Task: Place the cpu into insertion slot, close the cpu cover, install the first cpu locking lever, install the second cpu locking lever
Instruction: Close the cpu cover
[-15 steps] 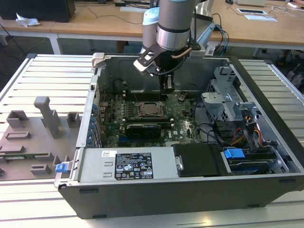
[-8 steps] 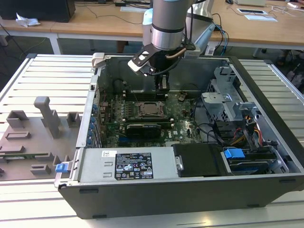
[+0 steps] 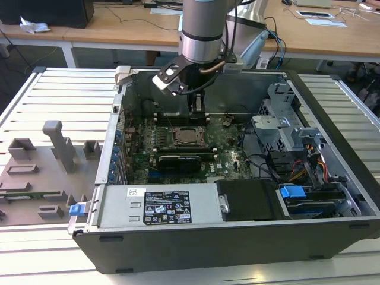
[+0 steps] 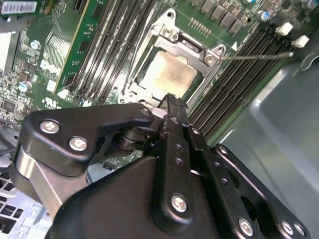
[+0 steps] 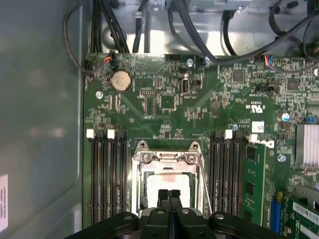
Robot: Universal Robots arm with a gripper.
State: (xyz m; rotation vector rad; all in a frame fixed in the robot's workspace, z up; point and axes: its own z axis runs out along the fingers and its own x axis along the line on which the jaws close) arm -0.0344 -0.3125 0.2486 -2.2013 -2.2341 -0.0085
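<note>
The tool [image 5: 169, 195], clenched on nothing, is held above the edge of the insertion slot [image 5: 135, 184]; the cpu cover [image 5: 167, 167], lying over the cpu [image 5: 167, 180], should be pressed evenly.

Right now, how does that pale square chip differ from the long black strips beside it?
The cpu is one pale square framed by the silvery cpu cover; the memory slots are dark, long and narrow, in rows either side. The gripper is over the cpu, not the slots. Both lie on the green board.
</note>
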